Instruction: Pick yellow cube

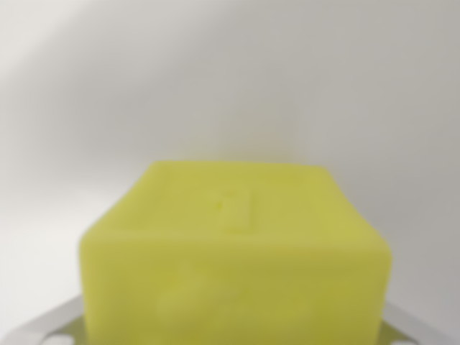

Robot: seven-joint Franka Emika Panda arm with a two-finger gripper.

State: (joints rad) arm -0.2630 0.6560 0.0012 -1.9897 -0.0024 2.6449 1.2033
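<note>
Yellow cube [236, 259] close up, filling the lower middle of the wrist view.

Blurred, seen from slightly above, against a plain pale surface [230, 79]. Pale metal gripper parts [43, 332] peeking out at both lower corners, just beside the cube; finger state impossible to tell, fingertips hidden.

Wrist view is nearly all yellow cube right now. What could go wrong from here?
1. The yellow cube fills the lower frame and is blurred, so its edges are hard to judge; alignment could be off.
2. Only metal claw parts show at the bottom corners; the fingertips are hidden, so I cannot confirm a grip. Lifting now might drop it.
3. The pale surface behind gives no landmarks, so any drift would be hard to notice.
</note>
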